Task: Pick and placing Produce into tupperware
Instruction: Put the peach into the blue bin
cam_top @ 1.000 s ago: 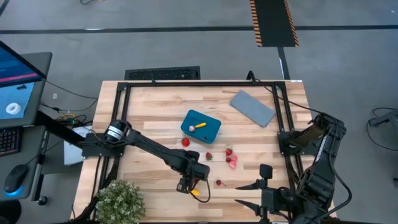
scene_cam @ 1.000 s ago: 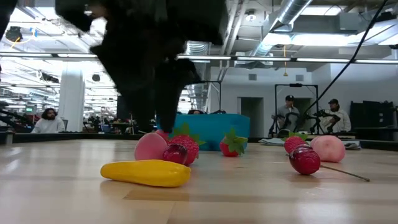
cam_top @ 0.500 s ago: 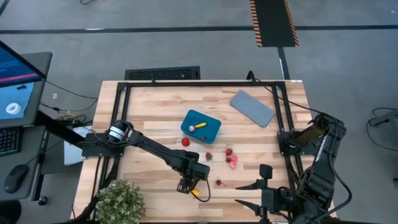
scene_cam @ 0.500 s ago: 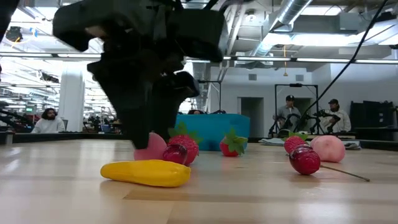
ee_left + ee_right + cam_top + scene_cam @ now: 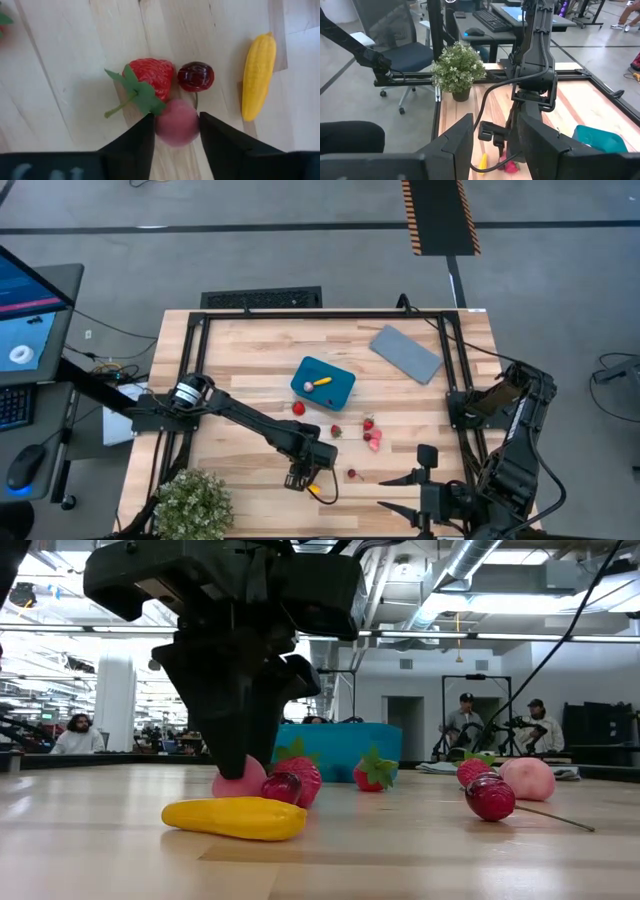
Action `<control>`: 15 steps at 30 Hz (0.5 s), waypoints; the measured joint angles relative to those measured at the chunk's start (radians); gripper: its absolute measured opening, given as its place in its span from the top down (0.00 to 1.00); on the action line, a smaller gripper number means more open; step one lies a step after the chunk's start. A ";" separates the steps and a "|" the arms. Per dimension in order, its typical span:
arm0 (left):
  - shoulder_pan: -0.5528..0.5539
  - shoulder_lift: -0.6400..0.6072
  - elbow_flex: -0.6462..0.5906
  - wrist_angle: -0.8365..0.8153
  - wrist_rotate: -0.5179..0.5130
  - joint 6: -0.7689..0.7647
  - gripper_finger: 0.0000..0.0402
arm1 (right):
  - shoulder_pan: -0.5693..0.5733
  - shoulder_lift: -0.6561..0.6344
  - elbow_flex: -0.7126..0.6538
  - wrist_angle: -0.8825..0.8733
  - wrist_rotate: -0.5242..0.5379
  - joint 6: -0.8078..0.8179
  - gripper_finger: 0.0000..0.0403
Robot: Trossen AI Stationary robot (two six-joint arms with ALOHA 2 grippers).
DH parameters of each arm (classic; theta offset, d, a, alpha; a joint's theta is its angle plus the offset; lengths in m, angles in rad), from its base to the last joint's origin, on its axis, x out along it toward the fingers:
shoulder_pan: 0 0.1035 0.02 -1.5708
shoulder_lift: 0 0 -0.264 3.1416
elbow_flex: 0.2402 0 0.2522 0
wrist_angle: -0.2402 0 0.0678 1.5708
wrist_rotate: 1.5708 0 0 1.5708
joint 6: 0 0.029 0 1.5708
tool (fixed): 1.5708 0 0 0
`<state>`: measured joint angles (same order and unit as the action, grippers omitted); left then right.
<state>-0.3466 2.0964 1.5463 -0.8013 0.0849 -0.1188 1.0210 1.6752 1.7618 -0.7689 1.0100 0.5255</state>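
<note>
My left gripper (image 5: 299,477) points down at the table's near middle, closing on a pink round fruit (image 5: 176,123). A strawberry (image 5: 149,80), a dark cherry (image 5: 196,76) and a yellow long piece (image 5: 258,75) lie beside it on the wood. The teal tupperware (image 5: 323,383) stands at the table's middle with a yellow piece (image 5: 322,381) in it. More berries (image 5: 370,432) lie to its near right. My right gripper (image 5: 398,491) waits open at the near right edge. My left gripper has the pink round fruit between its two fingers, one finger (image 5: 144,134) on each side of it. The fingers come from above, pointing down. The fruit's underside (image 5: 236,786) rests on the table, against the strawberry.
A flat grey lid (image 5: 405,353) lies at the far right. A leafy potted plant (image 5: 190,505) stands at the near left corner. A black frame rail (image 5: 320,314) runs round the table. People show in the room behind (image 5: 465,720).
My left gripper has come down toward the table over the pink fruit, until its fingers stand low beside the fruit. The other pieces have kept their places.
</note>
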 joint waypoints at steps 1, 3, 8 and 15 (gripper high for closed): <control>0.000 0.000 0.000 0.000 -0.001 0.002 0.70 | 0.000 0.000 0.000 0.000 0.000 0.000 0.56; 0.000 0.000 0.000 0.000 -0.011 0.004 0.73 | 0.000 0.000 0.000 0.001 -0.005 0.000 0.56; 0.000 0.000 0.000 0.000 -0.020 0.008 0.77 | 0.000 0.000 0.000 0.008 -0.014 0.000 0.56; 0.000 -0.006 -0.028 0.015 -0.019 0.000 0.77 | 0.000 0.000 0.000 0.007 -0.014 0.000 0.56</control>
<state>-0.3470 2.0907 1.5185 -0.7862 0.0655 -0.1192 1.0206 1.6752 1.7618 -0.7615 0.9958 0.5255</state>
